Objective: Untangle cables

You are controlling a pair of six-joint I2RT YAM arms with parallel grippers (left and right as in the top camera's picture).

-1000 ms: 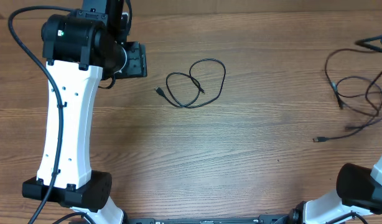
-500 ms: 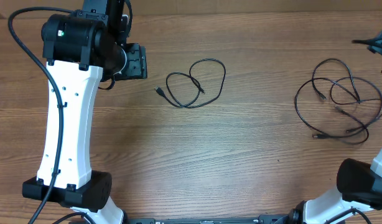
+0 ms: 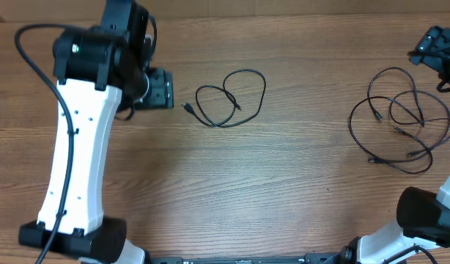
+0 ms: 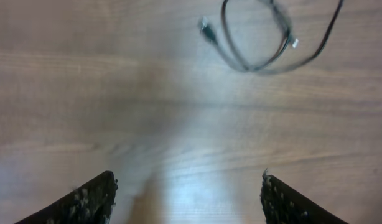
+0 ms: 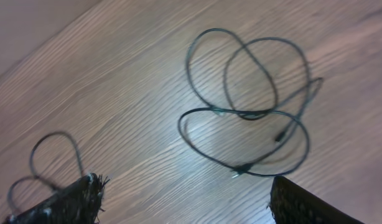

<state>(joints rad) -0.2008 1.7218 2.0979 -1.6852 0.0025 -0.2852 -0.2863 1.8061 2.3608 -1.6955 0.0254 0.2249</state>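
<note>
Two groups of thin black cables lie on the wooden table. A small looped cable (image 3: 225, 89) sits at centre, just right of my left gripper (image 3: 168, 89). In the left wrist view the same loop (image 4: 237, 61) lies ahead of my left gripper (image 4: 188, 190), whose jaws stand wide apart over bare wood. A larger tangle of loops (image 3: 398, 130) lies at the right, below my right gripper (image 3: 433, 53). In the right wrist view the tangle (image 5: 241, 113) rests flat ahead of my right gripper (image 5: 185, 199), which is open and holds nothing. The small loop (image 5: 55, 133) shows far left.
The left arm's white link (image 3: 78, 147) stretches down the left side of the table. The right arm's base (image 3: 430, 220) sits at the bottom right corner. Bare wood lies between the two cable groups.
My right gripper opened and let go of the larger tangle, which dropped and settled into loops on the table. The left arm shifted slightly.
</note>
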